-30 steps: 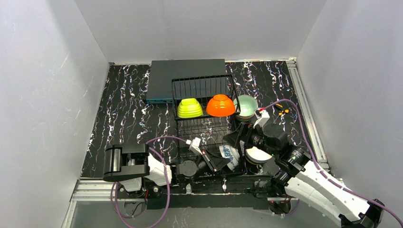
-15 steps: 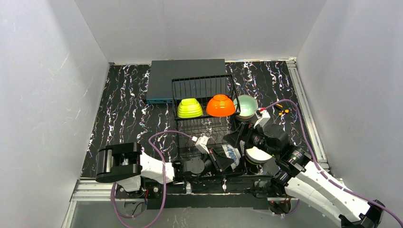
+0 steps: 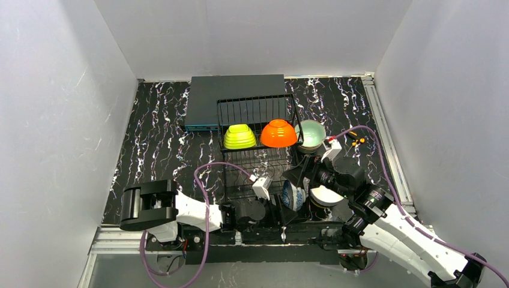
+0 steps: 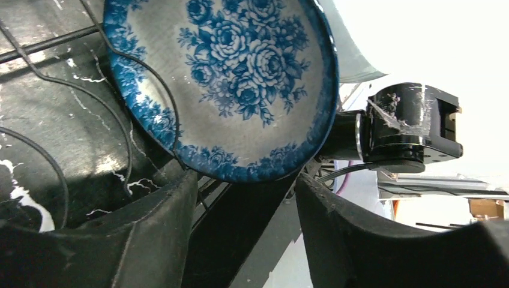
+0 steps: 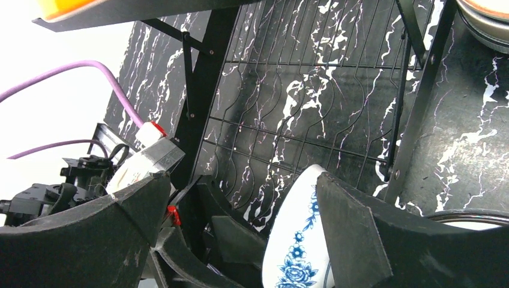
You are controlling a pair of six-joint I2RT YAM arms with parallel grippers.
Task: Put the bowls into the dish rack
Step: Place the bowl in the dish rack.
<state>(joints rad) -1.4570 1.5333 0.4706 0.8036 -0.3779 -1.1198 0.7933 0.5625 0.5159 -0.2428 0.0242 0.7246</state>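
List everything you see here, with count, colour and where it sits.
dish rack: one, black wire, centre
lime green bowl: one, upside down on the rack's raised tier
orange bowl: one, upside down right of it
mint bowl: one, right of that tier
patterned bowl: one, blue-white, on edge in the near tines
white bowl: one, right of the rack, under the right arm
flat box: one, dark grey, behind the rack
left pincer: one, black, open, by the patterned bowl
right pincer: one, black, open, over the rack's near end
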